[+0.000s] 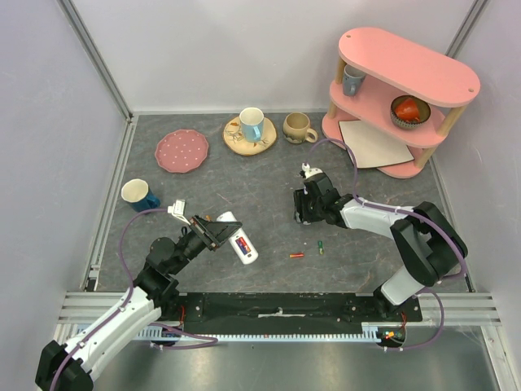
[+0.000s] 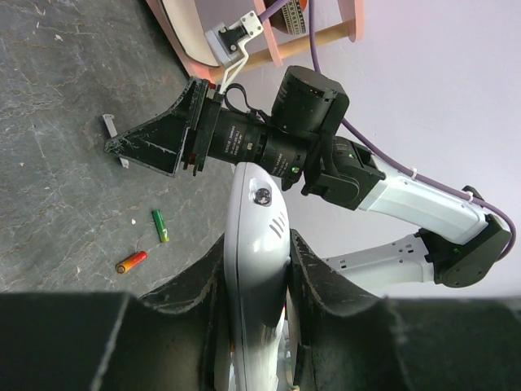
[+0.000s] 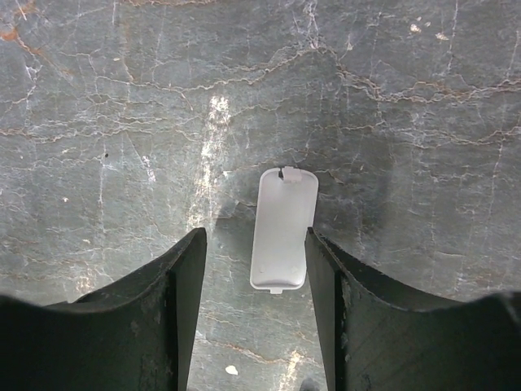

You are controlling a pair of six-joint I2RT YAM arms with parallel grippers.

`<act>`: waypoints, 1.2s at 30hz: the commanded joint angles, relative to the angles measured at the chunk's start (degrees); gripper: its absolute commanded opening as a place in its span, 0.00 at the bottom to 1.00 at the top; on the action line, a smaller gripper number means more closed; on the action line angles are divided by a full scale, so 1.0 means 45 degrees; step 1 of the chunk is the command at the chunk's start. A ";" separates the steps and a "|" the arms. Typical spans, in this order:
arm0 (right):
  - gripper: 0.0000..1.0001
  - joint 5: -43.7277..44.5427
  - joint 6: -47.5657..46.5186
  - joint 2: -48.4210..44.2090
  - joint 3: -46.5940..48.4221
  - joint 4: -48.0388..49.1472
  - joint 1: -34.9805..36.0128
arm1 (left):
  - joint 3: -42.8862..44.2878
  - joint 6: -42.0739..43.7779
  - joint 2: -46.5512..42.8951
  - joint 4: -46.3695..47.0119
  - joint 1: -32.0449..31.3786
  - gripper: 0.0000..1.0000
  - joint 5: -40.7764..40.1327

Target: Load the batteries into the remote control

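My left gripper [image 1: 213,232] is shut on the white remote control [image 1: 241,243] and holds it well above the table; in the left wrist view [image 2: 259,244] the remote [image 2: 260,204] stands edge-on between the fingers. Red and blue colour shows in its upturned face. A red-orange battery [image 1: 297,255] and a green battery [image 1: 321,247] lie on the table to its right, and both show in the left wrist view [image 2: 131,261] [image 2: 161,225]. My right gripper [image 1: 305,210] is open and points down over a white battery cover [image 3: 282,230], which lies flat between its fingers [image 3: 256,244].
A blue mug [image 1: 140,195] stands at the left. A pink plate [image 1: 181,151], a wooden coaster with a mug [image 1: 250,130] and a beige mug [image 1: 299,128] stand at the back. A pink shelf [image 1: 403,90] with a beige board [image 1: 374,144] stands at the back right.
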 commanded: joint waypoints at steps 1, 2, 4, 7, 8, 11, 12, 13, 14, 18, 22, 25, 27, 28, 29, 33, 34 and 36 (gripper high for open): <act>0.57 0.0439 0.0299 0.0149 -0.0111 0.0217 0.0004 | -0.1494 0.0279 -0.0034 0.0803 0.0036 0.02 0.0156; 0.56 0.0498 0.0319 0.0168 -0.0130 0.0178 0.0004 | -0.1494 0.0259 -0.0034 0.0803 0.0036 0.02 0.0157; 0.51 0.0654 0.0377 0.0266 -0.0131 0.0003 -0.0016 | -0.1494 0.0259 -0.0034 0.0803 0.0055 0.02 0.0157; 0.47 0.0771 0.0416 0.0344 -0.0150 -0.0076 -0.0016 | -0.1513 0.0240 -0.0034 0.0803 0.0055 0.02 0.0157; 0.46 0.0791 0.0416 0.0325 -0.0169 -0.0096 0.0004 | -0.1513 0.0259 -0.0034 0.0803 0.0055 0.02 0.0157; 0.43 0.0850 0.0436 0.0364 -0.0209 -0.0154 -0.0016 | -0.1532 0.0220 -0.0034 0.0822 0.0055 0.02 0.0157; 0.42 0.0869 0.0436 0.0364 -0.0228 -0.0193 0.0004 | -0.1513 0.0220 -0.0034 0.0822 0.0036 0.02 0.0176; 0.40 0.0889 0.0455 0.0364 -0.0228 -0.0193 0.0004 | -0.1513 0.0239 -0.0015 0.0822 0.0036 0.02 0.0176; 0.40 0.0909 0.0475 0.0364 -0.0247 -0.0155 0.0004 | -0.1532 0.0240 0.0005 0.0861 0.0055 0.02 0.0176; 0.29 0.0928 0.0494 0.0227 -0.0326 -0.0174 0.0004 | -0.1552 0.0181 0.0005 0.0861 0.0055 0.02 0.0215; 0.23 0.0909 0.0475 0.0129 -0.0384 -0.0174 0.0004 | -0.1610 0.0181 0.0024 0.0881 0.0055 0.02 0.0215; 0.19 0.0889 0.0495 0.0051 -0.0423 -0.0154 0.0004 | -0.1572 0.0162 0.0024 0.0901 0.0055 0.02 0.0235; 0.17 0.0889 0.0475 0.0032 -0.0423 -0.0154 0.0004 | -0.1611 0.0142 0.0005 0.0901 0.0055 0.02 0.0235; 0.17 0.0889 0.0494 0.0032 -0.0443 -0.0154 0.0004 | -0.1611 0.0142 -0.0014 0.0901 0.0055 0.02 0.0235; 0.21 0.0889 0.0475 -0.0007 -0.0424 -0.0193 0.0004 | -0.1611 0.0142 -0.0034 0.0901 0.0055 0.02 0.0235; 0.46 0.1006 0.0358 -0.0397 -0.0482 -0.0155 -0.0016 | -0.1630 0.0122 -0.0054 0.0901 0.0036 0.02 0.0254; 0.51 0.1045 0.0319 -0.0591 -0.0482 -0.0154 -0.0016 | -0.1650 0.0142 -0.0054 0.0901 0.0036 0.02 0.0254; 0.53 0.1084 0.0241 -0.0788 -0.0443 -0.0174 -0.0016 | -0.1630 0.0103 -0.0034 0.0901 0.0036 0.02 0.0235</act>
